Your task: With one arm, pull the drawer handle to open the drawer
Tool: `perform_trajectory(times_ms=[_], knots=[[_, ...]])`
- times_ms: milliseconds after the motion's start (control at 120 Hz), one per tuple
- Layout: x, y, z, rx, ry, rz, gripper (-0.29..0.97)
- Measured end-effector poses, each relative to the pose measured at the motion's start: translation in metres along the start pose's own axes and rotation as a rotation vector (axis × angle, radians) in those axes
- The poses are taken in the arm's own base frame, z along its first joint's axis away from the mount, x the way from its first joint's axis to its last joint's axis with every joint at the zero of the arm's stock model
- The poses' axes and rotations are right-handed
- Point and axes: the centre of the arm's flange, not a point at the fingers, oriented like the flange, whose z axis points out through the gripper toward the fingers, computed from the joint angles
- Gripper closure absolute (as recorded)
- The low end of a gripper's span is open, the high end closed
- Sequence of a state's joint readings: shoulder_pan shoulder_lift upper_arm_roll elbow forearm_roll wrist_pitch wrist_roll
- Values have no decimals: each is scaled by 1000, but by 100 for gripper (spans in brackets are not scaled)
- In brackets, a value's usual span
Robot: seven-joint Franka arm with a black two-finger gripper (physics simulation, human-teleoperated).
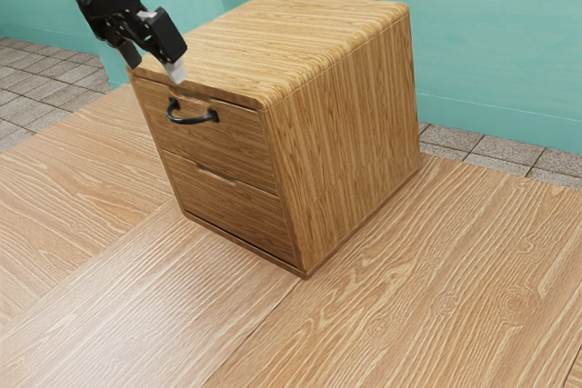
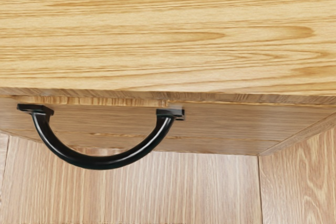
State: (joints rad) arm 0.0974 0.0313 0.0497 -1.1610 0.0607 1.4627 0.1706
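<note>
Jaws stand open and empty at the upper left of the exterior view, their tips just above the front top edge of the cabinet point(image 1: 309, 88) and over the black handle point(image 1: 192, 115). That handle is a thin, rigid bow fixed at both ends to the top drawer point(image 1: 218, 144), which sits flush and shut. It looks hard and smooth, so probably slippery. The middle of the bow, clear of the wood, seems the best hold. The cabinet rests on the tabletop point(image 1: 409, 297) and may shift under a hard pull.
</note>
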Motion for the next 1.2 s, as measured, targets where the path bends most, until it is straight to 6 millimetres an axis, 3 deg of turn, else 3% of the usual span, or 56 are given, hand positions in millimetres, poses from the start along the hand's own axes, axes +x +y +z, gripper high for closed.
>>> perform_trajectory(times_ms=[83, 258, 325, 408, 475, 533, 642, 758, 808, 858, 925, 1008, 1092, 1200], knots=[[6, 10, 11, 12, -23, 22, 0], [7, 58, 18, -1, -75, 119, 0], [8, 64, 27, -5, -96, 177, 0], [14, 52, 40, -45, -77, 309, 0], [-10, 37, 48, -28, -77, 411, 0], [-17, 21, 53, -19, -60, 488, 0], [-10, -10, 71, -52, -12, 647, 0], [7, -48, 104, -54, 52, 793, -1], [8, -66, 106, -34, 89, 843, 8], [8, -79, 104, -10, 118, 895, 26], [1, -89, 98, 17, 150, 966, 22], [-23, -93, 82, 45, 192, 1052, 14], [-36, -71, 65, 68, 247, 1173, 9], [-47, -64, 56, 94, 285, 1273, 5]])
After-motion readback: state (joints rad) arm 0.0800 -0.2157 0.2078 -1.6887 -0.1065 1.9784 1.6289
